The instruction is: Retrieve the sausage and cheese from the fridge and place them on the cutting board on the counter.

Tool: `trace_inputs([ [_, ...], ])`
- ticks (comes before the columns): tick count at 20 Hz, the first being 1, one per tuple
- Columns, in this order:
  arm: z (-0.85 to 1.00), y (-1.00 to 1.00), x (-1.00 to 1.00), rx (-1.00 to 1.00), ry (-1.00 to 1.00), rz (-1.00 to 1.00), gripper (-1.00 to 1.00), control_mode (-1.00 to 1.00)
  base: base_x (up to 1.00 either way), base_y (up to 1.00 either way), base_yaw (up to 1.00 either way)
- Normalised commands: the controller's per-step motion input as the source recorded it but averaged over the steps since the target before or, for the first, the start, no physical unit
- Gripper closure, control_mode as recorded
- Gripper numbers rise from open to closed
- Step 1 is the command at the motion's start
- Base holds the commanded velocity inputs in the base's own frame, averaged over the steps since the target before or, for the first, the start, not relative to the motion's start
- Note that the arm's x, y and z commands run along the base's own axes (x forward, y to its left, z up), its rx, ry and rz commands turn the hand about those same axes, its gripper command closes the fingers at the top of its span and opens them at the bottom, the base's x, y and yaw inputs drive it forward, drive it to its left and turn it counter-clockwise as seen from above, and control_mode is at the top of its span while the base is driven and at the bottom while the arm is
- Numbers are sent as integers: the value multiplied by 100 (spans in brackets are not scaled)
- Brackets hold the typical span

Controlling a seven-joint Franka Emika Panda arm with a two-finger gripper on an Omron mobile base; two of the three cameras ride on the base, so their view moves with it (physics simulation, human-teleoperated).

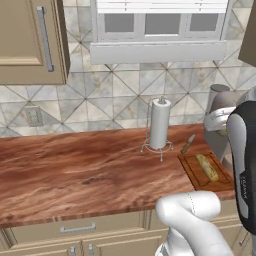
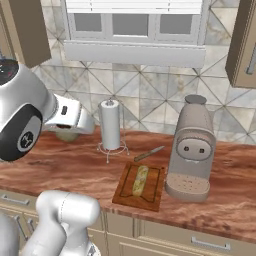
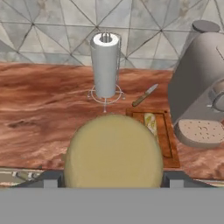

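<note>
Hand view looked down along the gripper [image 3: 113,181], whose two dark fingertips [image 3: 50,181] stood wide apart on either side of a round, pale yellow cheese [image 3: 113,151] that filled the space between them; the cheese appeared gripped, held above the counter [image 3: 43,113]. Beyond it, the cutting board [image 3: 168,146] lay on the reddish-brown worktop with the sausage [image 3: 151,122] resting lengthwise on it. A knife [image 3: 145,95] lay on the counter just past the board's far edge, near the wire base of the paper-towel stand [image 3: 105,65]. A grey coffee machine [image 3: 201,87] stood just beside the board on its right. From the right base view, the white arm reached in from the left, with a bit of the cheese showing under the hand, well to the left of the board and the paper towels. Behind everything ran a patterned tile wall [image 2: 150,95] beneath a window [image 2: 135,22], and beige cabinets [image 1: 75,230] sat under the worktop.
</note>
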Motion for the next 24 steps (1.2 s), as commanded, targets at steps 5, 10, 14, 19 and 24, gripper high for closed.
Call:
trace_inputs([
  [5,-50,-9,56,-4,27,0,100,-100,0,0,0],
  [10,-52,-4,74,-12,22,6,100,-100,0,0,0],
  [14,-59,-35,75,-10,18,19,100,-100,0,0,0],
  [19,-54,-32,68,0,1,23,100,-100,0,0,0],
  [24,-59,-12,70,0,0,19,100,-100,0,0,0],
])
